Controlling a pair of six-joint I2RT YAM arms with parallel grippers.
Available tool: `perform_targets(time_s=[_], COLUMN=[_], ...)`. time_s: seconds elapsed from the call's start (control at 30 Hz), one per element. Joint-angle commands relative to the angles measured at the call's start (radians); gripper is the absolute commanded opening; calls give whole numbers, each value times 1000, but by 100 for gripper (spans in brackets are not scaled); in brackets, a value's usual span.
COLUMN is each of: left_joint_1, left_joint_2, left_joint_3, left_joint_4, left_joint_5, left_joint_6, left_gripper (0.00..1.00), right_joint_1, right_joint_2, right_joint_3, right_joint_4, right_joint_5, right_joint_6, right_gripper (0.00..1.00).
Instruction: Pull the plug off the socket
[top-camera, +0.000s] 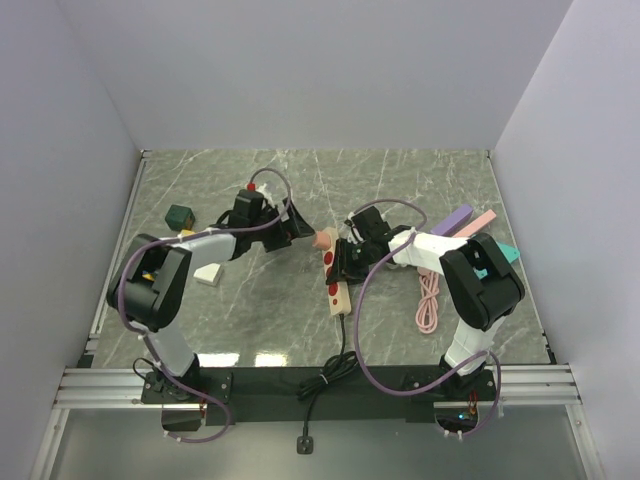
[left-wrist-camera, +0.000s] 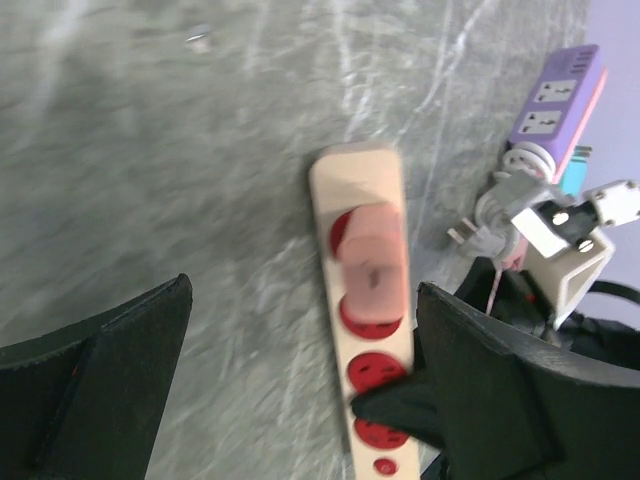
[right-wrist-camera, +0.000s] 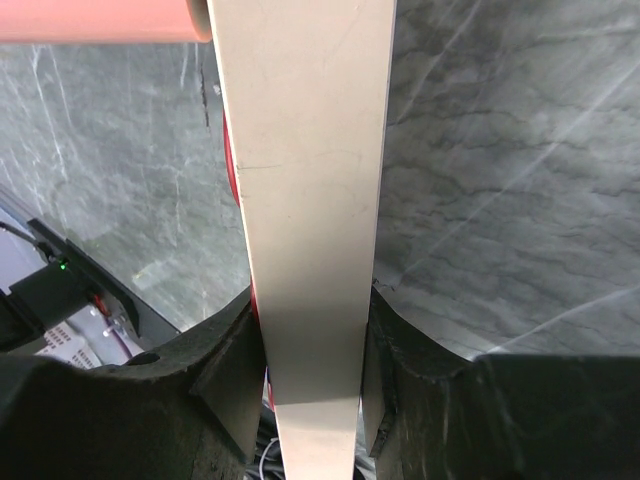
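well, my right gripper (right-wrist-camera: 308, 385) clamps the power strip (right-wrist-camera: 300, 200) steady — my left gripper (left-wrist-camera: 303, 292) gapes open near its pink plug (left-wrist-camera: 372, 270).

Top view is bright and even, overhead light washing the white walls (top-camera: 300, 70). Two glare patches shine on the bench (top-camera: 215, 358) near the front edge, and the shadows on it are soft. Left wrist view is smeared: the bench streaks, the plug (left-wrist-camera: 372, 265) is a pink blur, and the left tool (left-wrist-camera: 300, 390) looms dark and soft-edged. Right wrist view is steadier. The strip (right-wrist-camera: 310, 200) is evenly lit and fairly crisp, while the right tool (right-wrist-camera: 305, 390) sits in deep shadow, out of focus.
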Motion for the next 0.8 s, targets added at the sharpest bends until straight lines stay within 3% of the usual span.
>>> perform_targets(time_s=[0.0,0.2,0.27,0.4,0.5,0.53,0.6,0.63,0.67,0.7,0.77], left_joint_1=[-24,-68,-85,-108,-113,-113,-113,-113,-113,-113,-113], left_joint_2=[29,96,121,145,142,144,150,152,153,153,144], left_joint_3=[73,122,141,161,150,148,152,155,156,153,147], left_joint_4=[68,80,75,63,72,69,57,51,46,40,39], left_joint_5=[23,40,43,54,57,58,61,58,57,58,63], left_joint_6=[-4,-4,2,13,10,10,14,17,17,17,14], left_gripper=[99,99,91,73,51,36,21,7,1,1,1], right_joint_1=[15,23,26,29,29,29,29,27,27,30,27], right_joint_2=[-9,-1,2,7,11,14,22,22,21,18,5], right_joint_3=[27,33,39,56,62,66,70,72,75,73,72], right_joint_4=[0,-5,-8,-22,-23,-25,-28,-28,-31,-29,-23], right_joint_5=[-49,-59,-59,-50,-49,-50,-49,-40,-27,-8,16], right_joint_6=[-14,-22,-26,-29,-29,-29,-28,-22,-19,-8,3], right_gripper=[0,0,0,0,0,0,1,8,20,43,57])
